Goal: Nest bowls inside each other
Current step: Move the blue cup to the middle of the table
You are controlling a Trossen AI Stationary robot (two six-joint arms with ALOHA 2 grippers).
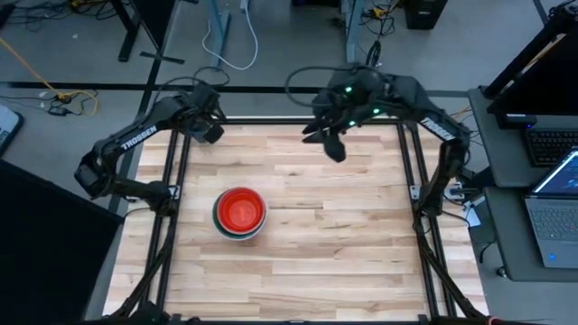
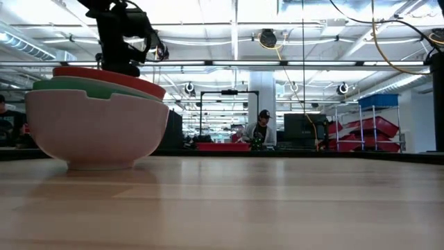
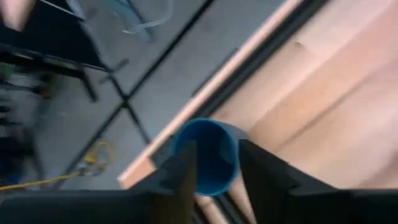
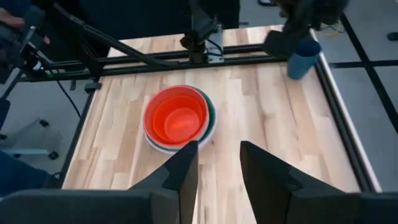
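The bowls stand nested in one stack (image 1: 239, 212) left of the table's middle. A white bowl (image 2: 97, 128) rests on the wood. Green and red rims show above it, and an orange-red bowl (image 4: 180, 121) lies innermost. A small dark blue cup (image 3: 208, 155) stands upright at the far left corner, also visible in the right wrist view (image 4: 303, 59). My left gripper (image 3: 214, 146) is open just above it, one finger over its mouth and one beside its wall. My right gripper (image 1: 332, 144) hangs open and high over the far middle, with nothing between its fingers (image 4: 186, 165). My left gripper comes at the blue cup's rim (image 3: 231, 134) slanting down from above. I cannot tell whether either finger touches the cup. The cup stands upright on the table's corner.
Black frame rails (image 4: 336, 93) run along the table's left, right and far edges, close by the cup. Bare wood (image 1: 343, 235) lies right of the stack and toward the near edge. A desk with a laptop (image 1: 551, 194) stands beyond the right edge.
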